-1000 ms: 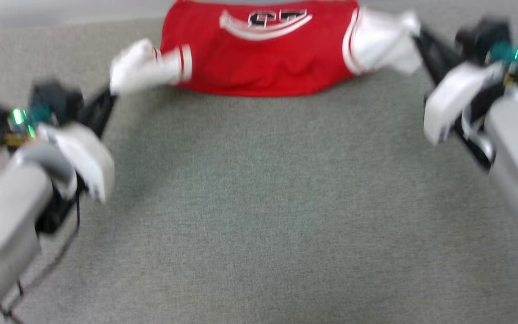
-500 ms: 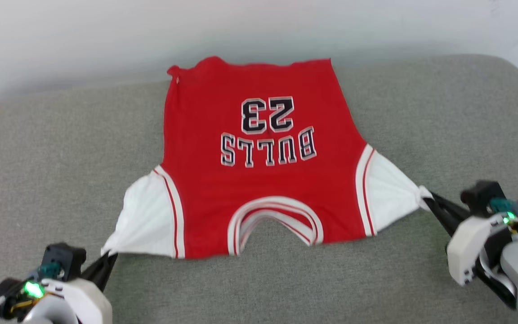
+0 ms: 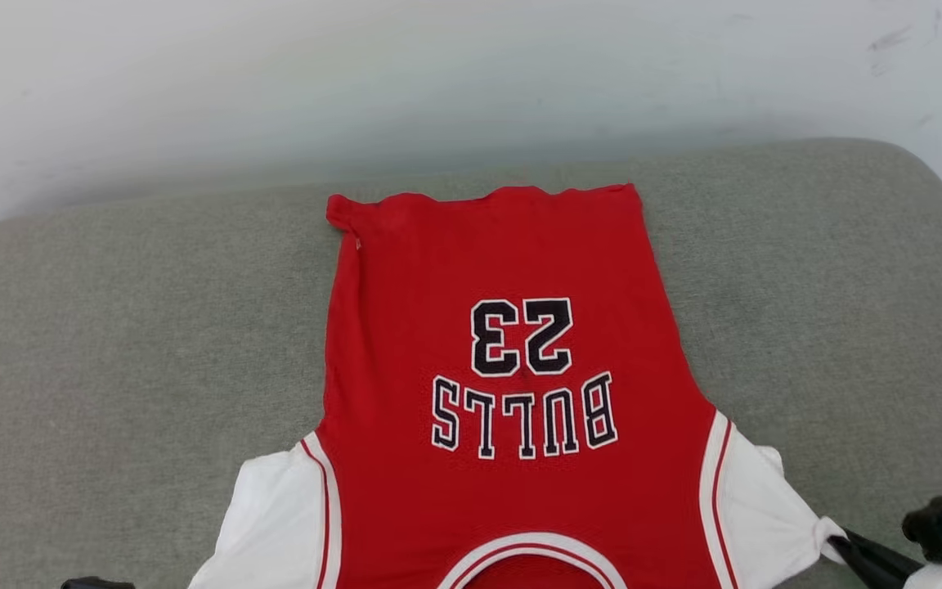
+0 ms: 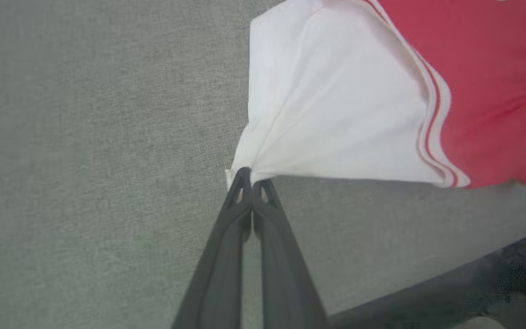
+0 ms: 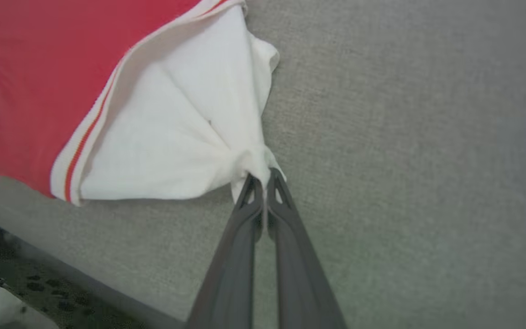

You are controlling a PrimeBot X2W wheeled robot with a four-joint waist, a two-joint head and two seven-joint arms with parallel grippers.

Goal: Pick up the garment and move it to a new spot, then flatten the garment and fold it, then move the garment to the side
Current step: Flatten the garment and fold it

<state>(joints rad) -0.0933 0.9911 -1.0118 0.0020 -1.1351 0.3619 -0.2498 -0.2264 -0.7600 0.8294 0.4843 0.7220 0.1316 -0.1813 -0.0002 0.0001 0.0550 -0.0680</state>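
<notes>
garment (image 3: 512,393): 1 | left hand (image 4: 252,179): 1 | right hand (image 5: 264,176): 1 | grey surface (image 3: 111,327): 1

**Red garment (image 3: 512,270), grey-green upholstery (image 3: 111,327)**

The garment is red with white sleeves (image 4: 336,114); red-and-white striped trim (image 4: 432,114) edges sleeves and collar; number (image 3: 522,337) and lettering (image 3: 524,415) are black, outlined white; the upholstery is mottled grey-green; the wall (image 3: 356,82) is off-white.

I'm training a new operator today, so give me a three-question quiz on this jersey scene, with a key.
1. True or false: the left gripper is shut on a sleeve of the garment.
2. The number on the garment reads: A 32, B 23, C 45.
3. Fill in: the right gripper pinches fabric coloured ___.
Key: 1 true; 2 B; 3 white.
</notes>
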